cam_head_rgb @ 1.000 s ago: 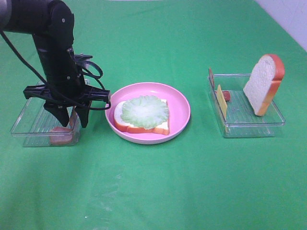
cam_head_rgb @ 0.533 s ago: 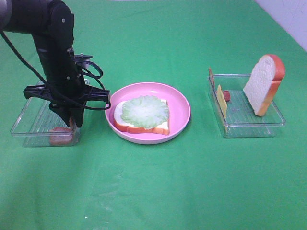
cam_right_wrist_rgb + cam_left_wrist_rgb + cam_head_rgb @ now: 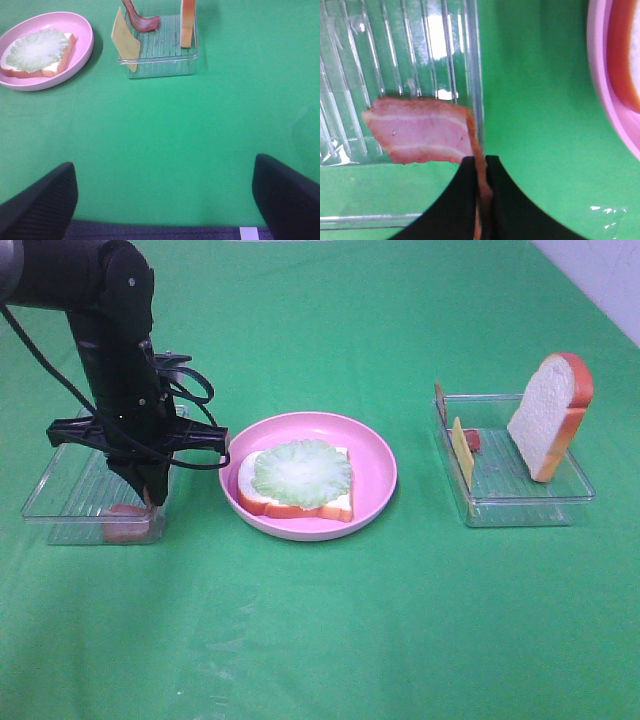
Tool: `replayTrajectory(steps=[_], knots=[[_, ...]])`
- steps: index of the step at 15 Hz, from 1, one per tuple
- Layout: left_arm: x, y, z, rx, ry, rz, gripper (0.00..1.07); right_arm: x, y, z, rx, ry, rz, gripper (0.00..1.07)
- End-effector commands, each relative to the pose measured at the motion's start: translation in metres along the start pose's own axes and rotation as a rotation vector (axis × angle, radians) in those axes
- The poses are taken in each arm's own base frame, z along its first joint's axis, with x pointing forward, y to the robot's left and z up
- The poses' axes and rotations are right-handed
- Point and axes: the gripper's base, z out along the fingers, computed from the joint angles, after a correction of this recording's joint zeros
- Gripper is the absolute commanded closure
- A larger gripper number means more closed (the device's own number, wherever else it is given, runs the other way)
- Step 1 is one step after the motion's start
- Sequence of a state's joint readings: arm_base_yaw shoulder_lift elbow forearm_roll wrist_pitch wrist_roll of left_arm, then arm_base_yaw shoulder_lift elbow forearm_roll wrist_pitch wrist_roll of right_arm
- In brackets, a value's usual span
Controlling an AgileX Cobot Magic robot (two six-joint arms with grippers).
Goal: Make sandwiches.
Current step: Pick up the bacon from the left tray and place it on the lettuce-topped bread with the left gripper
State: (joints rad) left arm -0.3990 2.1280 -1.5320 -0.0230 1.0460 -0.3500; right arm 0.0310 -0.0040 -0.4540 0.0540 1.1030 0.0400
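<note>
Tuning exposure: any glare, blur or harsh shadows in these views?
Left wrist: white glare streaks on the tray ribs; bacon fairly sharp, left gripper dark and soft. Right wrist: right gripper fingers blurred, the rest sharp. Exterior high: even light, soft shadow beside the plate, no blur.
</note>
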Motion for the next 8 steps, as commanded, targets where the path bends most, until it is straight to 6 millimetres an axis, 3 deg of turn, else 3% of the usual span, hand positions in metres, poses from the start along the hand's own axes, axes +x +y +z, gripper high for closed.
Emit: replayTrajectory(steps=[1, 8], knots=[[0.0013, -0.0002, 0.0007, 0.001, 0.006, 0.006, 1.07, 0.0023, -0.0004, -0.0022, 0.002, -0.029, -0.007, 0.16], [0.0013, -0.0002, 0.0007, 0.001, 0.006, 0.006, 1.04, 0.0023, -0.0004, -0.0022, 0.002, -0.029, -0.007, 0.16]])
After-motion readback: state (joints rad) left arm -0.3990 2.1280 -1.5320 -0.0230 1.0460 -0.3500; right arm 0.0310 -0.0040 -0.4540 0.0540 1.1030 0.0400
